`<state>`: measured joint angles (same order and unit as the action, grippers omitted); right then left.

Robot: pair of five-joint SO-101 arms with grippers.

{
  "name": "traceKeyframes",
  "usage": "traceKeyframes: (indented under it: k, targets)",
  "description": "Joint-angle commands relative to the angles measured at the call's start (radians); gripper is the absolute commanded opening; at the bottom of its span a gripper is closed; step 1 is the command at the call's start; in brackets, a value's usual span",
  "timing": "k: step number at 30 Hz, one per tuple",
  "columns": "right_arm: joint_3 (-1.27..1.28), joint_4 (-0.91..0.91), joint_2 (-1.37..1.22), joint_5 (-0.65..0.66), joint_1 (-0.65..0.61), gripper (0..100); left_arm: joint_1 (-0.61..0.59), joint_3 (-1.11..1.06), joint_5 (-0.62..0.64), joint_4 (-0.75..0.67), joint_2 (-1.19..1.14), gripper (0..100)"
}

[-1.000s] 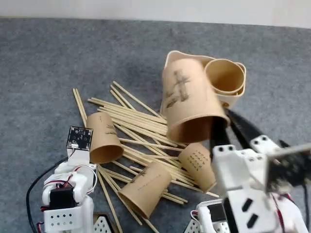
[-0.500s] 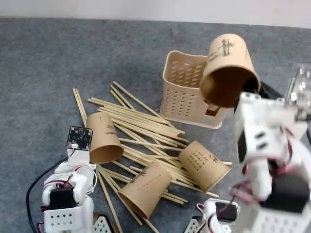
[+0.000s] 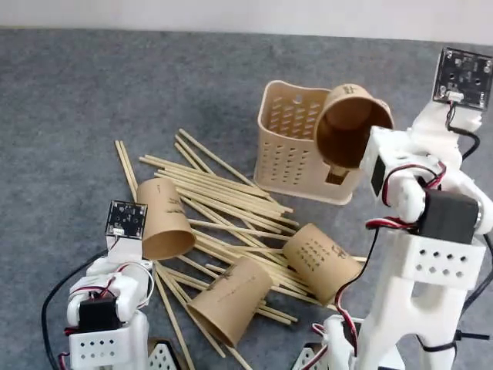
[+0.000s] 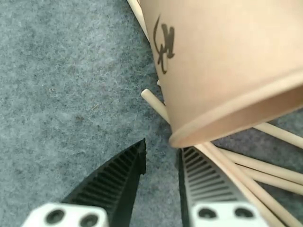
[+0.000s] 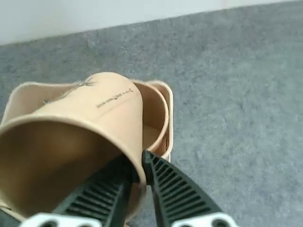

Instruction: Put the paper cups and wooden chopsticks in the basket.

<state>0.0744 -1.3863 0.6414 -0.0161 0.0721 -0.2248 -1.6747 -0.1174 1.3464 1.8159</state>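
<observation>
My right gripper (image 5: pixel 138 166) is shut on the rim of a paper cup (image 5: pixel 71 127), held tilted over the beige slotted basket (image 3: pixel 295 146); that cup (image 3: pixel 350 123) hangs mouth toward the camera at the basket's right end. Another cup (image 5: pixel 152 111) sits inside the basket. Three more cups (image 3: pixel 163 220) (image 3: pixel 231 299) (image 3: pixel 322 264) lie on their sides on a spread of wooden chopsticks (image 3: pixel 219 193). My left gripper (image 4: pixel 161 153) stands slightly open just short of the rim of the left lying cup (image 4: pixel 222 71), with nothing between its fingers.
Grey felt covers the table (image 3: pixel 92 92). Chopsticks (image 4: pixel 246 168) run under and beside the left gripper's fingers. The right arm (image 3: pixel 424 216) rises tall at the right side, the left arm (image 3: pixel 108 308) low at the front left. Bare felt lies to the far left and back.
The right arm has moved down and to the right, bringing its cup lower over the basket's right end. The left arm has not moved.
</observation>
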Motion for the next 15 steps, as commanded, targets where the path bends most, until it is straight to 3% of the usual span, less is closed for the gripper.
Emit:
traceKeyframes:
  k: [1,4,10,15]
  targets:
    - [-0.054,-0.013,-0.001,-0.018,0.015,0.7,-0.005,-0.021,0.008,0.000,0.001,12]
    - [-0.054,-0.010,-0.004,-0.014,0.033,2.6,-0.005,-0.021,0.008,0.000,0.001,12]
    - [-0.054,0.022,0.001,-0.017,0.033,17.3,-0.005,-0.021,0.008,0.000,0.001,12]
    - [-0.047,0.168,-0.007,-0.017,0.033,18.3,-0.005,-0.021,0.008,0.000,0.001,12]
